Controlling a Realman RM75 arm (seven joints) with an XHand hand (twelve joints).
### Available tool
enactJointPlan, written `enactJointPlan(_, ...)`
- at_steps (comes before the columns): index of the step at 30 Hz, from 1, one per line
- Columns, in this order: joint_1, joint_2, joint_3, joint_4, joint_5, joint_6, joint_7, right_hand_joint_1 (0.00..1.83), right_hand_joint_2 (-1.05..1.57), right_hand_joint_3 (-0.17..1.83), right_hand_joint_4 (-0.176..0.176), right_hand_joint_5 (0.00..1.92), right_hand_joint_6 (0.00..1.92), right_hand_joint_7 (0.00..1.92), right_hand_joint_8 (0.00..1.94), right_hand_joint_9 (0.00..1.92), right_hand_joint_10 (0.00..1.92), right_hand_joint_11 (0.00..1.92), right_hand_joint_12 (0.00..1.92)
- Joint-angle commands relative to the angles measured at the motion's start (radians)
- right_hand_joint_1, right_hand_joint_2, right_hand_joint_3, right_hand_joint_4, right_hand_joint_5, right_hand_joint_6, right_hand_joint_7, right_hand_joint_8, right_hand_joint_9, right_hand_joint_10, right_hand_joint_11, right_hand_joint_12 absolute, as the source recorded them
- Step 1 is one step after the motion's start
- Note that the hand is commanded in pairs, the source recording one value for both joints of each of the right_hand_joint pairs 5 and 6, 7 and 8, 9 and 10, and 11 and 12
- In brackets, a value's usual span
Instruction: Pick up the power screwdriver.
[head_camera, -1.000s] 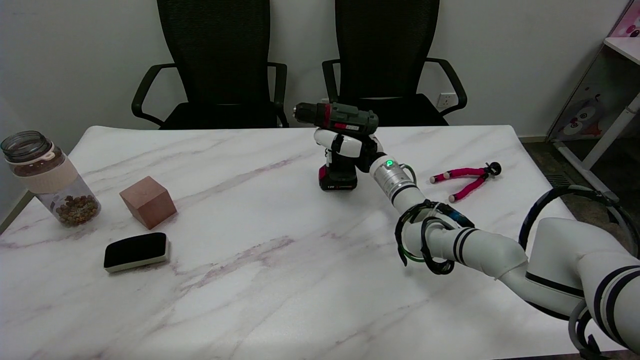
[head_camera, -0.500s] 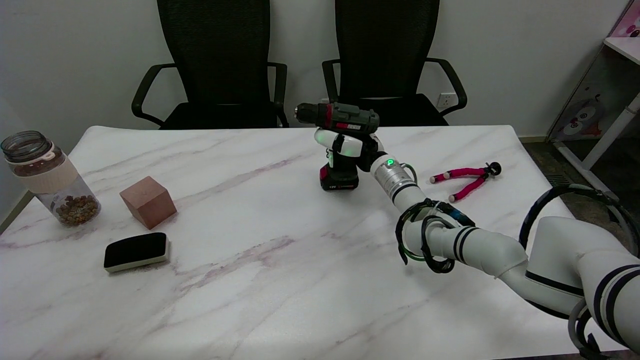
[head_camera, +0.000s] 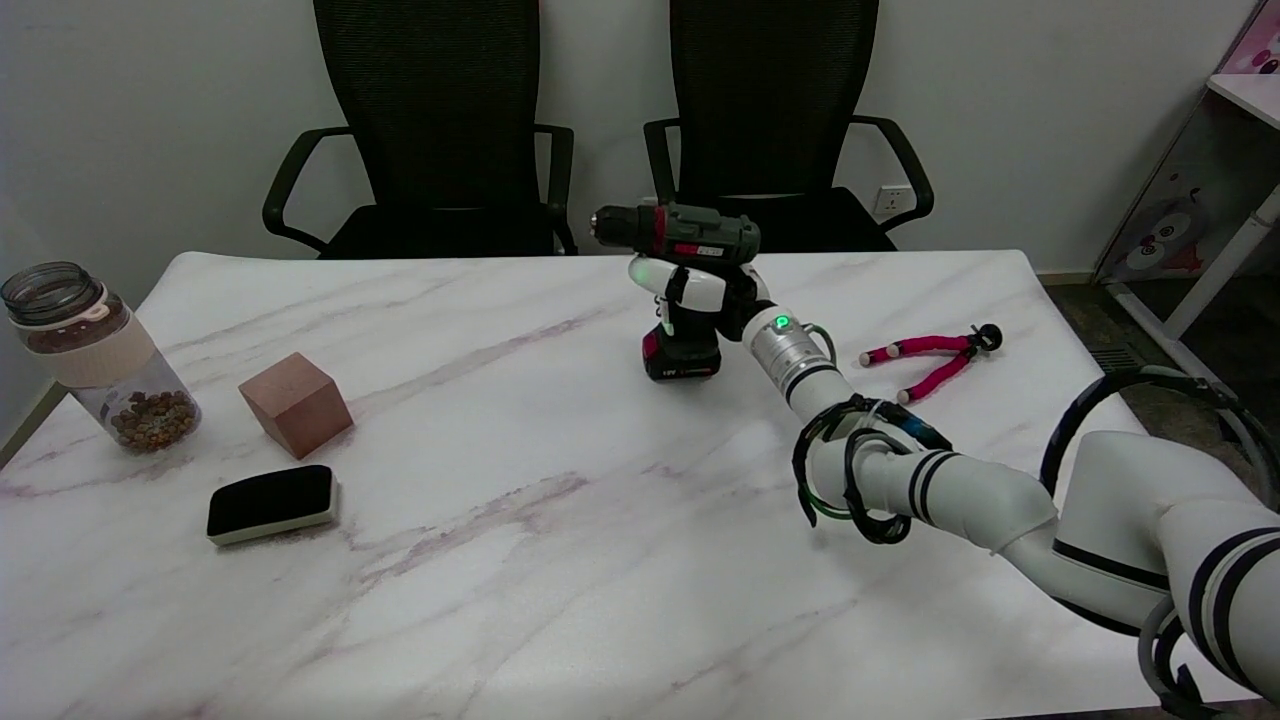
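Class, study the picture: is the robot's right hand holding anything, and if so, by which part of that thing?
Yes. The right hand grips the power screwdriver by its handle, between the motor body above and the battery base below.

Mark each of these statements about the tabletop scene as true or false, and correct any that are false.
1. The right hand grips the power screwdriver by its handle. True.
2. The power screwdriver's chuck points toward the picture's right. False: it points toward the picture's left.
3. The jar at the table's left edge holds brown pieces at its bottom. True.
4. The wooden cube sits on top of the black eraser. False: the cube stands on the table, apart from the eraser, which lies nearer the camera.
5. The pink flexible tripod lies to the left of the jar. False: it lies on the table's right side, beyond the right arm.
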Motion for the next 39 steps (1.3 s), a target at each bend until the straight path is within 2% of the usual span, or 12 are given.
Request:
enactJointPlan(1, 0.004, 0.020, -0.001, -0.048, -0.007, 0.011, -0.009, 1.05, 0.44, 0.85, 0.166, 0.98, 0.98, 0.98, 0.98, 1.92, 1.92, 1.64, 1.64)
enactJointPlan(8, 0.010, 0.028, -0.003, -0.074, -0.008, 0.011, -0.009, 1.06, 0.47, 0.83, 0.123, 1.00, 1.00, 1.00, 1.00, 1.92, 1.92, 1.68, 1.68)
enactJointPlan(11, 0.011, 0.036, -0.004, -0.098, -0.009, 0.011, -0.009, 1.06, 0.48, 0.87, 0.069, 1.02, 1.02, 1.02, 1.02, 1.92, 1.92, 1.71, 1.71)
enactJointPlan(12, 0.011, 0.039, -0.003, -0.108, -0.009, 0.013, -0.009, 1.06, 0.49, 0.88, 0.014, 1.06, 1.06, 1.06, 1.06, 1.92, 1.92, 1.72, 1.72)
enactJointPlan(14, 0.011, 0.048, -0.003, -0.125, -0.009, 0.020, -0.009, 1.06, 0.53, 0.88, -0.011, 1.20, 1.20, 1.20, 1.20, 1.92, 1.92, 1.73, 1.73)
enactJointPlan(15, 0.011, 0.054, -0.003, -0.136, -0.009, 0.025, -0.009, 1.05, 0.56, 0.88, -0.012, 1.26, 1.26, 1.26, 1.26, 1.92, 1.92, 1.74, 1.74)
enactJointPlan(18, 0.011, 0.068, -0.003, -0.168, -0.009, 0.026, -0.012, 1.03, 0.71, 0.86, 0.007, 1.53, 1.53, 1.53, 1.53, 1.92, 1.92, 1.77, 1.77)
enactJointPlan(22, 0.011, 0.079, -0.003, -0.195, -0.009, 0.026, -0.013, 1.03, 0.93, 0.87, 0.025, 1.73, 1.73, 1.73, 1.73, 1.92, 1.92, 1.81, 1.81)
enactJointPlan(23, 0.012, 0.082, -0.002, -0.201, -0.009, 0.026, -0.014, 1.03, 0.97, 0.88, 0.067, 1.76, 1.76, 1.76, 1.76, 1.92, 1.92, 1.81, 1.81)
enactJointPlan(24, 0.013, 0.085, -0.001, -0.209, -0.009, 0.026, -0.019, 1.02, 1.01, 0.88, 0.176, 1.80, 1.80, 1.80, 1.80, 1.92, 1.92, 1.82, 1.82)
enactJointPlan(31, 0.024, 0.107, 0.003, -0.271, -0.009, 0.026, -0.086, 1.01, 1.13, 0.87, 0.176, 1.91, 1.91, 1.91, 1.91, 1.92, 1.92, 1.87, 1.87)
enactJointPlan(39, 0.039, 0.141, 0.003, -0.333, -0.006, 0.026, -0.116, 1.01, 1.16, 0.88, 0.176, 1.89, 1.89, 1.89, 1.89, 1.92, 1.92, 1.89, 1.89)
